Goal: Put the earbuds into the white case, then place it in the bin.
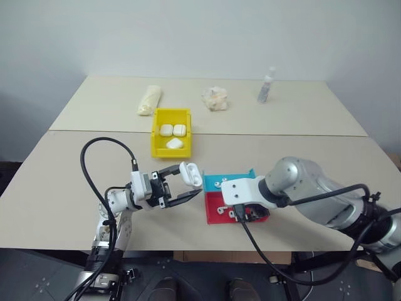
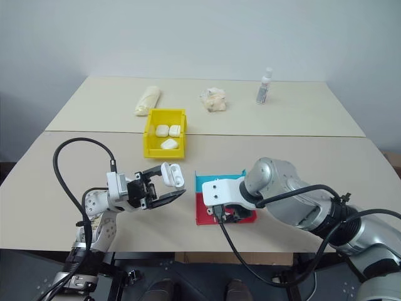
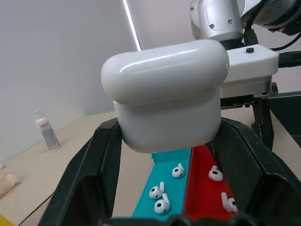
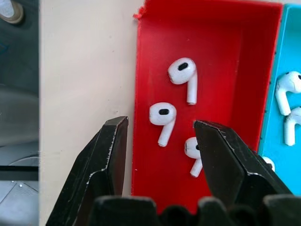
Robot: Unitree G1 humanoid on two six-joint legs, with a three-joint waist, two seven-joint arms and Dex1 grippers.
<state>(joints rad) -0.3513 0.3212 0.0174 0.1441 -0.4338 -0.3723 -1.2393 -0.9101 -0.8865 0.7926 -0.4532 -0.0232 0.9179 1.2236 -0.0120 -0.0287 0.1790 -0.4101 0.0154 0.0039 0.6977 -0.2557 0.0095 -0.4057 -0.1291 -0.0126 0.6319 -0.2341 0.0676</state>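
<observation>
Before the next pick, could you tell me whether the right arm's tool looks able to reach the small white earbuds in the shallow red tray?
Probably yes: the right tool hangs open directly over the red tray, an earbud between its fingers, nothing above it.

Four white cases [image 1: 190, 174] were in view: one held above the table and three inside the single yellow bin [image 1: 156, 145]. Three earbuds [image 4: 164, 118] lay in the one red tray [image 4: 211, 42], and three more [image 3: 160, 197] in the one blue tray [image 3: 143, 207].
</observation>
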